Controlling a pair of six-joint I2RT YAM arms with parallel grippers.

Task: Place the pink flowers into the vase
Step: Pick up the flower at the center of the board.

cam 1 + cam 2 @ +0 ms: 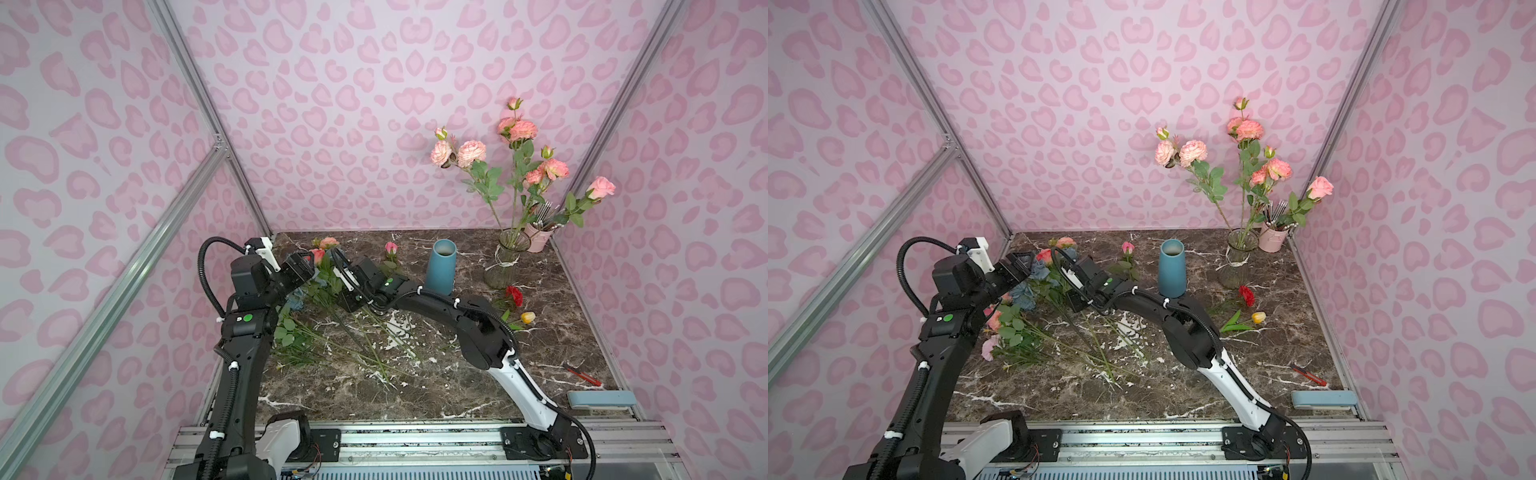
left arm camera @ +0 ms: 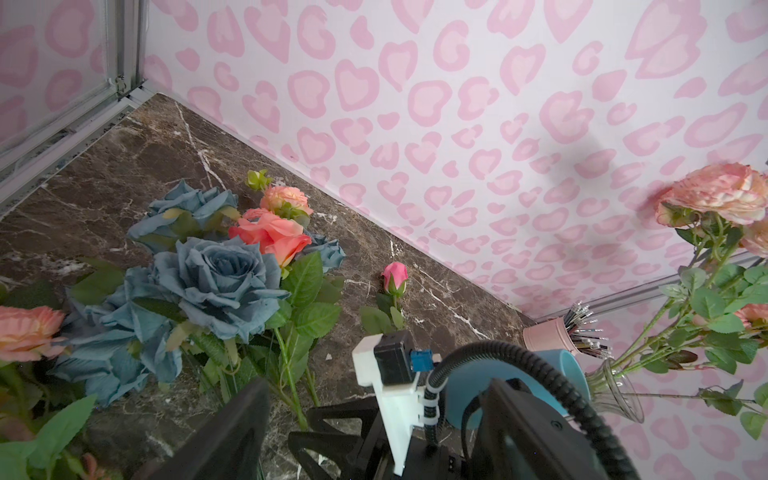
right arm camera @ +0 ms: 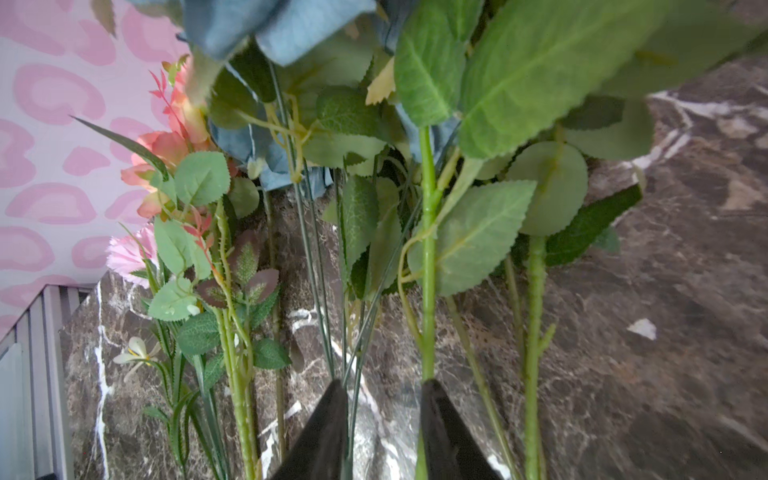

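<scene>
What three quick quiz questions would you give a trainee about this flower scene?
1. True or false: the blue vase holds flowers.
2. Which lies beside the tulip? A red bloom B white bloom C purple bloom
3. Name the container in which some pink flowers already stand.
Key: 1 false; 2 A; 3 glass vase.
</scene>
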